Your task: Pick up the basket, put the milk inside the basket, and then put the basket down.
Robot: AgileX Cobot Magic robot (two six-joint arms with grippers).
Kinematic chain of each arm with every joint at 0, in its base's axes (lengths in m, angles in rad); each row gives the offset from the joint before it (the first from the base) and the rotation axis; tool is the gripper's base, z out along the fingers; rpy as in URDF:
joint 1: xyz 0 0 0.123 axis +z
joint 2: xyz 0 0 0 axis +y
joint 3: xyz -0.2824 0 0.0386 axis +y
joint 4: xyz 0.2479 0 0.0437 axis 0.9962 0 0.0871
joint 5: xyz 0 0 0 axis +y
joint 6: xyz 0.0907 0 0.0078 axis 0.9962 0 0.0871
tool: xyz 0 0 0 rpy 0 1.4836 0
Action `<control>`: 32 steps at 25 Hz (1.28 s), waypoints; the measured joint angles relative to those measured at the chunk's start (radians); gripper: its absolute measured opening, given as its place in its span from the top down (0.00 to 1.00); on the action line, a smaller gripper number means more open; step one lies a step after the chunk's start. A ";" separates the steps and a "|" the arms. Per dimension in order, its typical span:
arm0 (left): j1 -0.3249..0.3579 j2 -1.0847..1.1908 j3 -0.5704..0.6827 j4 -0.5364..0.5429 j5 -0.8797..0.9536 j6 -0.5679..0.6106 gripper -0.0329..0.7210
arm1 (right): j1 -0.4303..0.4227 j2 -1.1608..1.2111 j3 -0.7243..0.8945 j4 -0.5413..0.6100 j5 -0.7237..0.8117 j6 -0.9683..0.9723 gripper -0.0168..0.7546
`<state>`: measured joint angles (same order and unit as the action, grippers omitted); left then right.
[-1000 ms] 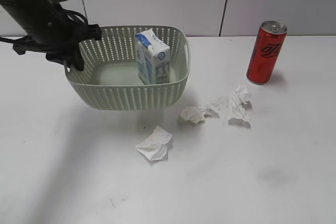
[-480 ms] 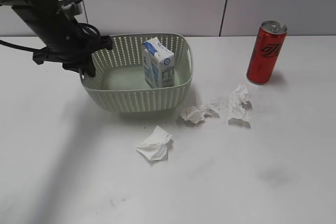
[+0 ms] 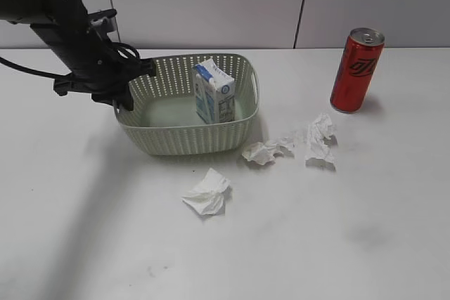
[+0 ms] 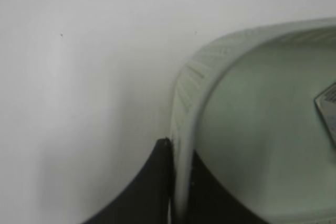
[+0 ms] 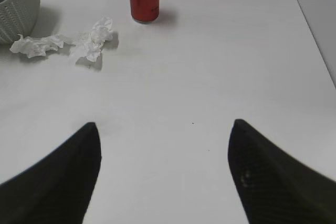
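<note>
At the basket's (image 3: 186,128) left end the left claw (image 3: 125,88) pinches the rim, milk (image 3: 214,92) upright inside, basket low over the table (image 3: 295,230); the right claw (image 5: 163,166) hangs spread, well away.

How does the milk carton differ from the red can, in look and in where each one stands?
The milk carton is white with blue print, box-shaped, with a gabled top; the red can is round.
The milk carton stands inside the green basket; the red can stands on the bare table, to the right.
The left gripper holds the basket's wall; nothing holds the red can.
Both stand upright.
</note>
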<state>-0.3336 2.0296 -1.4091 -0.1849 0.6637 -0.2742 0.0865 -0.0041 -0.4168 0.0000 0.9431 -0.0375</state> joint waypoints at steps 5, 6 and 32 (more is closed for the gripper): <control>0.000 0.001 0.000 -0.007 -0.007 0.000 0.87 | 0.000 0.000 0.000 0.000 0.000 0.002 0.21; 0.000 0.001 -0.001 -0.011 -0.011 0.000 0.79 | 0.000 0.000 0.000 0.000 0.000 0.003 0.21; 0.324 -0.259 -0.008 0.116 0.423 0.260 0.09 | 0.000 0.000 0.000 0.000 0.001 0.005 0.21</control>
<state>-0.0100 1.7701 -1.4172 -0.0687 1.0868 -0.0141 0.0865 -0.0041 -0.4168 0.0000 0.9438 -0.0323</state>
